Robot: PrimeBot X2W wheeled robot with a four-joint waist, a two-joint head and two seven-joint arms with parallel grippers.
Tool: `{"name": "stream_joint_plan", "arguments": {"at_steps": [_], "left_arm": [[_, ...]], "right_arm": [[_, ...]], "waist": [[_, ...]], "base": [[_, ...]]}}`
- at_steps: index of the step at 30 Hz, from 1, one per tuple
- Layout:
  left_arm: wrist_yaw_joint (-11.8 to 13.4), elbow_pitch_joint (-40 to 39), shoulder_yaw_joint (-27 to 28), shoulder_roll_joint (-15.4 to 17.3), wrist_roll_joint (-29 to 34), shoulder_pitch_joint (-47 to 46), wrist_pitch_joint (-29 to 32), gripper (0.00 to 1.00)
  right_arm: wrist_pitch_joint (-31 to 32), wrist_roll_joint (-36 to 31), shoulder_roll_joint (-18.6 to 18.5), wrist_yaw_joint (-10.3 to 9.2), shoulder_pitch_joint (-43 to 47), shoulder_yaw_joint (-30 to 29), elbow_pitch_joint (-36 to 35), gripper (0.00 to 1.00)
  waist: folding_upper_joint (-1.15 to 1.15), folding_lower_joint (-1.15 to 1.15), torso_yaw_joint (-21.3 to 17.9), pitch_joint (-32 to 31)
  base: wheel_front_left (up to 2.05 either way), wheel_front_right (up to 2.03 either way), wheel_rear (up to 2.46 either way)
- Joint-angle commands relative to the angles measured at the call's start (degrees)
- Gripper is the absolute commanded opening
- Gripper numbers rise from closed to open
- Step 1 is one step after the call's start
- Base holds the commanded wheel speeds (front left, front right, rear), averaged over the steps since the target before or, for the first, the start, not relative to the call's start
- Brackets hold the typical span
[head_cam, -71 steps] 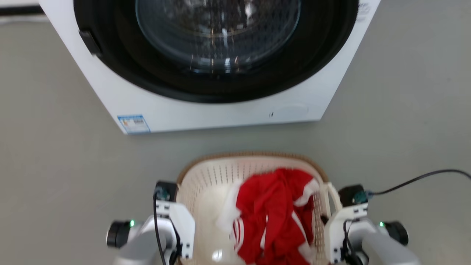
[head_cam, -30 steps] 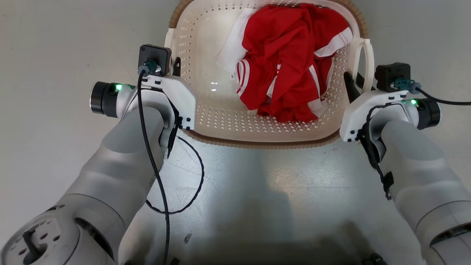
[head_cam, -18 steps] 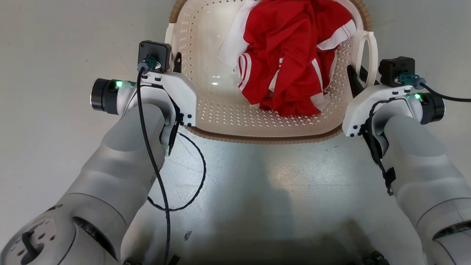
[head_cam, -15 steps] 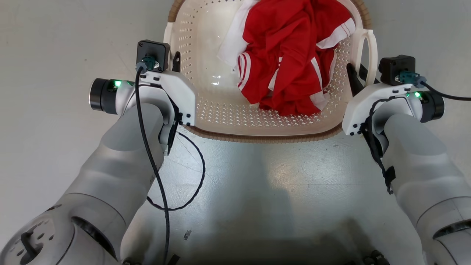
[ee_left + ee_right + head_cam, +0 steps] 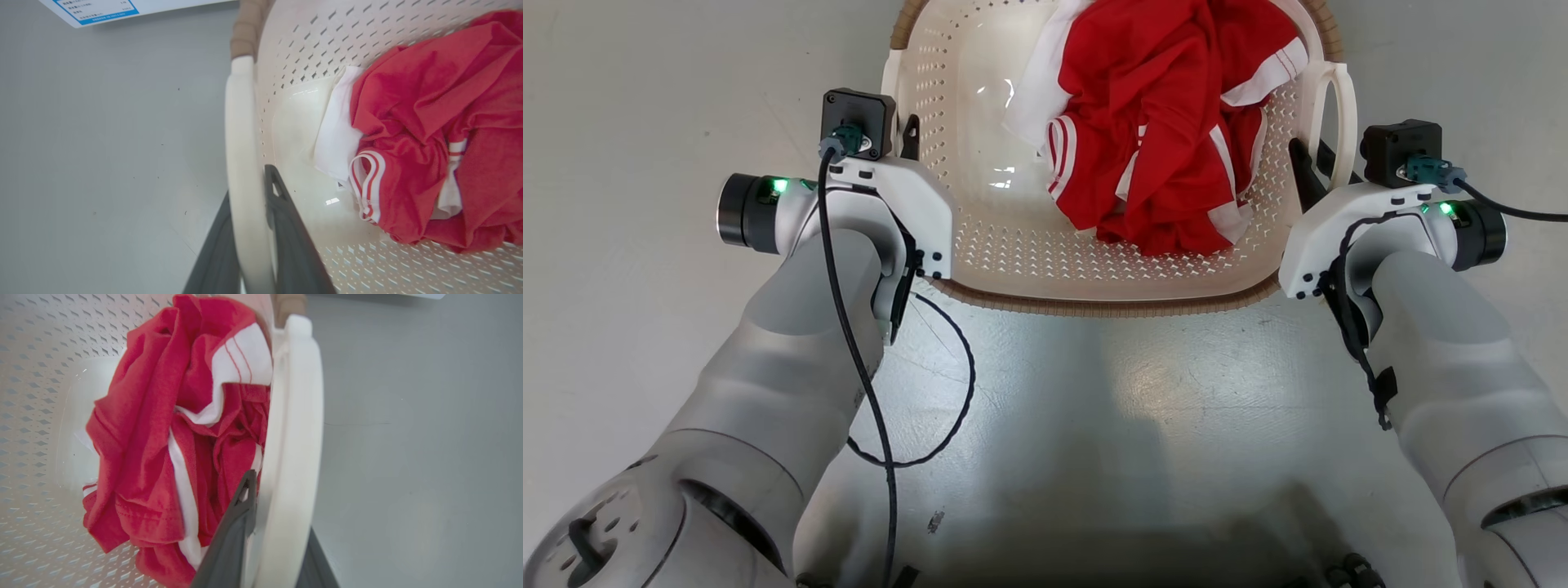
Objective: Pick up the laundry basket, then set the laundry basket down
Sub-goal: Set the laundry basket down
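Head view: the laundry basket (image 5: 1111, 304) sits on the grey floor (image 5: 645, 98) just ahead of the robot, between its two arms. It is cream-white and perforated, with a brown woven-look rim, and a crumpled red garment (image 5: 1152, 122) with white stripes lies inside. The far end of the basket is cut off by the top edge. The left gripper (image 5: 907, 139) and right gripper (image 5: 1313, 167) are each at a side handle. Whether the basket is lifted off the floor cannot be told.

Left wrist view: the left gripper (image 5: 248, 192) is nearly closed, its two dark fingers pinching the left loop handle (image 5: 241, 122) from both sides. The garment (image 5: 429, 122) lies beyond.

Right wrist view: the right gripper (image 5: 282, 514) is clamped narrowly on the right loop handle (image 5: 298, 416). Its outer finger is mostly hidden behind the handle. The garment (image 5: 155, 437) is heaped against that side.
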Motion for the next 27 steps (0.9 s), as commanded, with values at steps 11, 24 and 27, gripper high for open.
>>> {"name": "stream_joint_plan", "arguments": {"at_steps": [11,24,27], "left_arm": [[-1.0,0.3,1.8,0.0,2.0,0.1,-0.8,1.00],[-0.9,0.4,3.2,-0.1,2.1,1.1,-0.8,1.00],[-0.7,0.2,3.6,-0.1,2.0,1.3,-0.8,1.00]], "right_arm": [[-1.0,0.9,1.6,0.40,2.6,0.7,-0.5,1.00],[-1.7,-0.8,1.6,0.40,2.7,-1.1,-0.5,1.00],[-1.8,-1.8,1.6,0.40,2.7,-2.1,-0.6,1.00]], "waist": [[0.00,0.00,-0.3,-0.1],[0.00,0.00,-0.1,-1.1],[0.00,0.00,-0.1,-1.6]], "base": [[0.00,0.00,0.00],[0.00,0.00,0.00],[0.00,0.00,0.00]]}}
